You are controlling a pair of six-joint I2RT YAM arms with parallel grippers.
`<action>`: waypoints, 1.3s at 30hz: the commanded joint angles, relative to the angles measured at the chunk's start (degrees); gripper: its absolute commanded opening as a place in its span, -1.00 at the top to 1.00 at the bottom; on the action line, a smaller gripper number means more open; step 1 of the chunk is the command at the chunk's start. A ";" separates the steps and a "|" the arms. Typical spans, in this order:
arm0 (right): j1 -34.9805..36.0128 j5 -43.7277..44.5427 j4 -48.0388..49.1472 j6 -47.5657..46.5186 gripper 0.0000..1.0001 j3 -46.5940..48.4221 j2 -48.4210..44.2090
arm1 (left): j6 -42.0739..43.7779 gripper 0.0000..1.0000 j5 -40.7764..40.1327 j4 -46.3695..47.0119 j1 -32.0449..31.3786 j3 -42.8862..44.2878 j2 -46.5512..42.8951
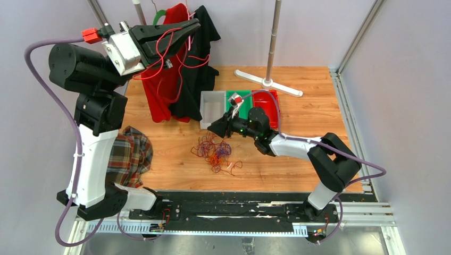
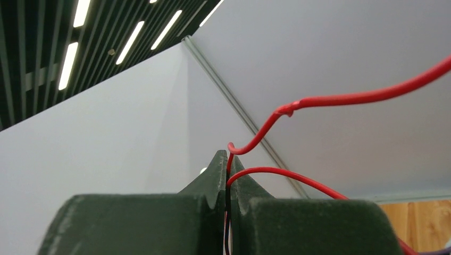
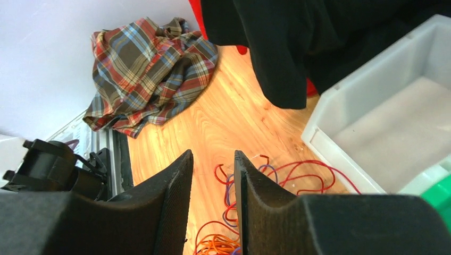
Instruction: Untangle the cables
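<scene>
Here, left hand (image 1: 194, 24) clamped on one red cable (image 2: 361, 97), raised apparently free; right hand (image 1: 211, 128), parted, hovers over the other cables (image 1: 213, 151), tangled on the bench (image 1: 298, 159).

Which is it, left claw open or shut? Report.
Shut. In the left wrist view the left claw has its fingers pressed together, pinching a red cable between them.

Glossy wood table (image 1: 175, 171), woven plaid cloth (image 1: 130, 154), smooth cables (image 1: 213, 151)

Bright even light, ceiling strips (image 2: 69, 50) overhead (left wrist view), soft shadows, sheen on table (image 3: 228, 111).
</scene>
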 commanded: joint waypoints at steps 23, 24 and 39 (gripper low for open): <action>-5.46 44.53 -7.08 -9.82 0.05 -14.92 -22.49 | 11.70 0.99 -15.55 3.08 1.54 -35.83 10.85; -5.54 44.87 -7.07 -9.90 0.05 -15.09 -22.48 | 11.91 0.99 -15.59 3.90 1.75 -36.08 12.17; -7.32 44.25 -5.08 -11.05 0.01 -15.97 -21.33 | 22.09 0.99 -21.20 12.40 4.21 -39.91 27.88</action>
